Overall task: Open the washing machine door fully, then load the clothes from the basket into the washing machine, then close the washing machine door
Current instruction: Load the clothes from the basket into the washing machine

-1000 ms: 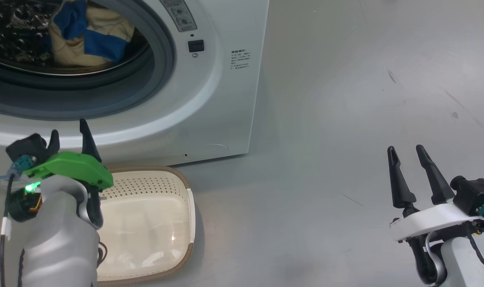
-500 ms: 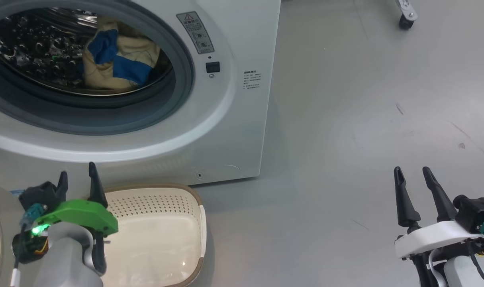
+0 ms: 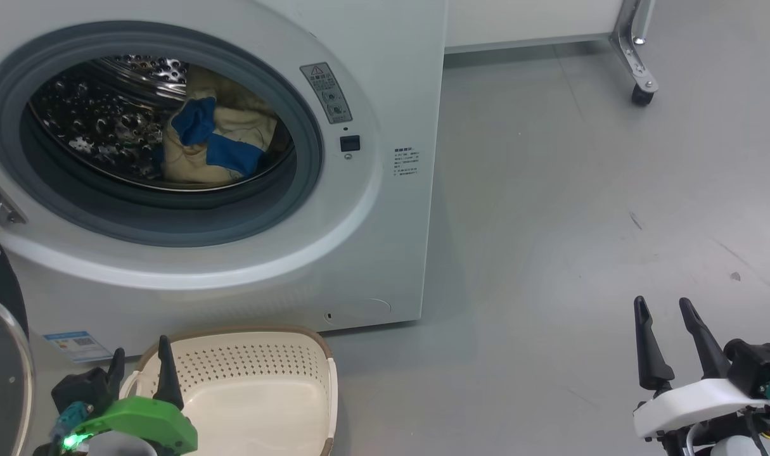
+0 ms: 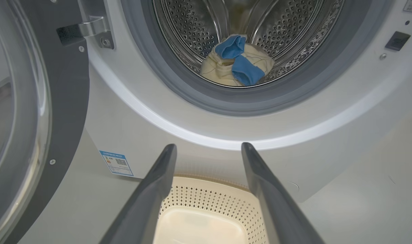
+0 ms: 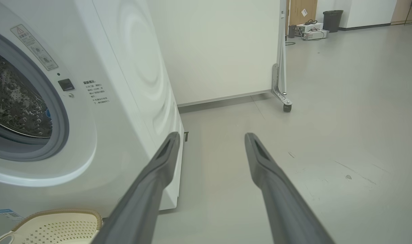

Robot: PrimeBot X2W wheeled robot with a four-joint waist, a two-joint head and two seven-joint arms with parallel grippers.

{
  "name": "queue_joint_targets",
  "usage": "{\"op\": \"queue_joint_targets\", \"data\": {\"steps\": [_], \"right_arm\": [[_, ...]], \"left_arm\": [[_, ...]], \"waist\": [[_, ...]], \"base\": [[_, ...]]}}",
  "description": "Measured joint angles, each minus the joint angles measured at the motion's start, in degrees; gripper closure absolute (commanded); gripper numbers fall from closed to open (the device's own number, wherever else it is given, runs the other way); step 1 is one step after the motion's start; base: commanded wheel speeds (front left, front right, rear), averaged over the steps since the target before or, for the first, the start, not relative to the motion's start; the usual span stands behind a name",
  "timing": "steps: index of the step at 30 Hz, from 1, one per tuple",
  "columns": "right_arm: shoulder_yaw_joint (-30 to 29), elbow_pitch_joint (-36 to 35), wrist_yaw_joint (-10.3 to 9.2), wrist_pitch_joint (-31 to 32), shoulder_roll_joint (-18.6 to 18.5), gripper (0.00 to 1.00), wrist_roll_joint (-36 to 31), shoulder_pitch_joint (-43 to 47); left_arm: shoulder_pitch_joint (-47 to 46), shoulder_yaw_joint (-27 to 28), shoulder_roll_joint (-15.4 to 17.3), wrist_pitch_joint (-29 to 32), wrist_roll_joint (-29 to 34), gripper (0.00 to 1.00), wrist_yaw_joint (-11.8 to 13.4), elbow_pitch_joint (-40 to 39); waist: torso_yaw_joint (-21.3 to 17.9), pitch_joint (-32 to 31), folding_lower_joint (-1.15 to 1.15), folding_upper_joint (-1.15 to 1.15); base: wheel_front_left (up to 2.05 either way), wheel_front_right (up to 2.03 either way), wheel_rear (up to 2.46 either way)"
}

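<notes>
In the head view, the clothes [image 3: 213, 142] are seen in the drum [image 3: 106, 126], the basket [image 3: 245, 386] stands empty before the machine [image 3: 385, 209], and the left gripper [image 3: 141, 347] and right gripper [image 3: 662, 303] are held spread, empty. In the left wrist view, the door [image 4: 68, 101] is shown swung open at the left; it is judged rigid, glossy and hinged, best pushed on its dark ring away from the hinge. In the right wrist view, the right gripper is aimed over the floor [image 5: 328, 118] beside the machine.
</notes>
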Motion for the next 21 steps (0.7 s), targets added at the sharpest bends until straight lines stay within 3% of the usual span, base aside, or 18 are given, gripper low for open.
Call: {"op": "queue_joint_targets", "data": {"steps": [21], "right_arm": [[-0.71,-0.75,0.00,0.00,-0.33,0.00,-0.49,3.73]], "left_arm": [[11.34,-2.04,0.13,0.00,-0.45,0.00,-0.01,-12.48]], "waist": [[1.24,-4.04,0.00,0.00]], "base": [[0.00,0.00,0.00]]}}
